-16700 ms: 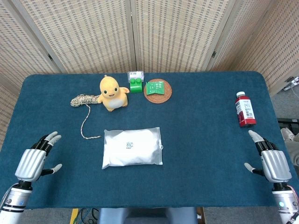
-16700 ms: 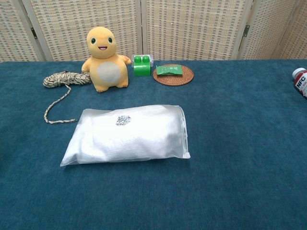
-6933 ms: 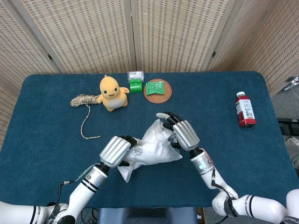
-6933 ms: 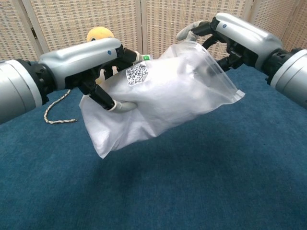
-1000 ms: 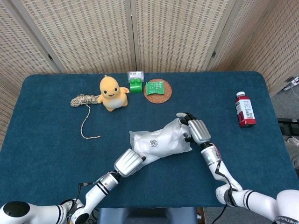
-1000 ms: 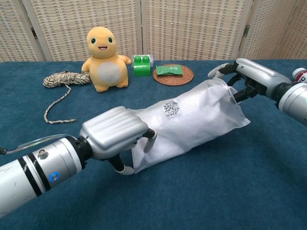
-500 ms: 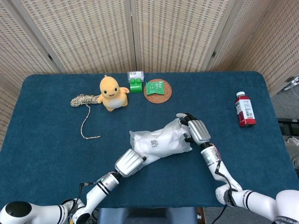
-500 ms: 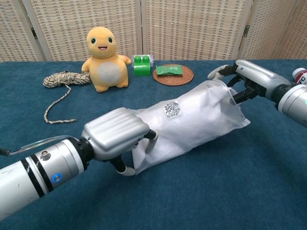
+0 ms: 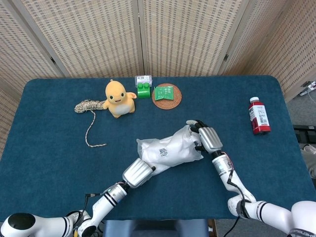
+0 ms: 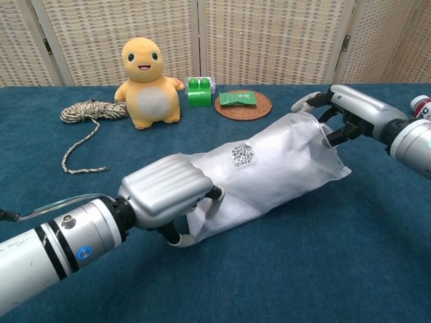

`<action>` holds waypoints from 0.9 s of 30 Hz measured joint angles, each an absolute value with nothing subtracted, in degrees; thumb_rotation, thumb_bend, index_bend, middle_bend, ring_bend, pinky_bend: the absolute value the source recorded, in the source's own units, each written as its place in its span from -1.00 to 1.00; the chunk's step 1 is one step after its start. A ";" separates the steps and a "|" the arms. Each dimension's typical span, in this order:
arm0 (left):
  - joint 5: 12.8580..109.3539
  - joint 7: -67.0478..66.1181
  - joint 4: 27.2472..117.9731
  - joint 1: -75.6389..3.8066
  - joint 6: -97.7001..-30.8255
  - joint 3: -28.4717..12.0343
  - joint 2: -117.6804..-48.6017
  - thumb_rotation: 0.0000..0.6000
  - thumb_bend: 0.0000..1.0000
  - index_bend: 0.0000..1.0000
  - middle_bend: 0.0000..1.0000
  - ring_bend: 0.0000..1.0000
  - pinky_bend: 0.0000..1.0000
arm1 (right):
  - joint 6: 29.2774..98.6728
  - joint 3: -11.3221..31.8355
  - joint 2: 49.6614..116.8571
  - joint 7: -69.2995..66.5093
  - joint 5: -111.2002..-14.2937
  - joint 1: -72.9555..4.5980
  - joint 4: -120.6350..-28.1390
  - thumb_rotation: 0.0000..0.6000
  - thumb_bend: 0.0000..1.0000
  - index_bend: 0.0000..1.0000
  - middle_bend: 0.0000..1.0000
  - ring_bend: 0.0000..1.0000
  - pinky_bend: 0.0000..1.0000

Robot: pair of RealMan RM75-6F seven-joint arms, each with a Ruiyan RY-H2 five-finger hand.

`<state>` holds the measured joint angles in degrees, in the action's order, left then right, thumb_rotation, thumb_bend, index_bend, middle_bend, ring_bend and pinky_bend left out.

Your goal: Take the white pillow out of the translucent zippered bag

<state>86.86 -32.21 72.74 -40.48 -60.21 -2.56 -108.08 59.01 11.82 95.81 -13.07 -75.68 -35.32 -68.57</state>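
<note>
The translucent zippered bag [image 9: 170, 146] [image 10: 269, 168] lies slanted on the blue table with the white pillow still inside, a small QR label on top. My left hand [image 9: 138, 172] [image 10: 165, 190] grips the bag's lower closed corner, fingers curled around the plastic. My right hand [image 9: 206, 138] [image 10: 350, 111] holds the bag's upper zipper end, fingers hooked on the rim. The bag's mouth under the right hand is partly hidden, so whether it stands open I cannot tell.
At the back stand a yellow plush toy [image 9: 118, 98], a coil of rope [image 9: 87, 106] with a trailing end, green blocks [image 9: 143, 89] and a wicker coaster with a green packet [image 9: 167, 95]. A red bottle [image 9: 258, 115] lies at the right.
My left hand has shifted slightly right along the bag's corner. The bag and my right hand hold nearly still.
</note>
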 measured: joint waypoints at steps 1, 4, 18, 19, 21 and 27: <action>86.94 -32.16 72.71 -40.49 -60.29 -2.57 -108.09 1.00 -0.49 0.04 1.00 0.81 0.87 | 59.03 11.84 95.76 -13.11 -75.68 -35.30 -68.60 1.00 0.12 0.32 -0.57 -0.75 -0.42; 87.16 -31.92 72.64 -40.52 -60.50 -2.58 -108.07 1.00 -0.47 0.04 1.00 0.81 0.87 | 58.98 11.90 95.69 -13.13 -75.59 -35.28 -68.61 1.00 0.12 0.32 -0.57 -0.75 -0.42; 87.53 -30.66 72.63 -40.43 -60.76 -2.41 -107.92 1.00 -0.25 0.09 1.00 0.79 0.87 | 58.29 11.97 96.00 -13.64 -75.16 -35.31 -67.80 1.00 0.13 0.32 -0.57 -0.75 -0.42; 87.55 -30.65 72.61 -40.45 -60.74 -2.42 -107.93 1.00 -0.24 0.09 1.00 0.79 0.87 | 58.30 11.98 96.01 -13.65 -75.16 -35.30 -67.78 1.00 0.13 0.32 -0.57 -0.75 -0.42; 87.51 -30.53 72.68 -40.48 -60.61 -2.41 -107.91 1.00 -0.21 0.09 1.00 0.78 0.87 | 58.27 12.03 95.98 -13.68 -75.10 -35.29 -67.77 1.00 0.13 0.32 -0.57 -0.75 -0.42; 87.43 -30.22 72.90 -40.42 -60.47 -2.31 -107.75 1.00 -0.15 0.10 1.00 0.77 0.87 | 58.05 12.07 96.00 -13.91 -74.88 -35.22 -67.56 1.00 0.13 0.32 -0.57 -0.75 -0.42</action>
<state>87.43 -30.22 72.90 -40.42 -60.47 -2.31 -107.75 58.05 12.07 96.00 -13.91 -74.88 -35.22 -67.56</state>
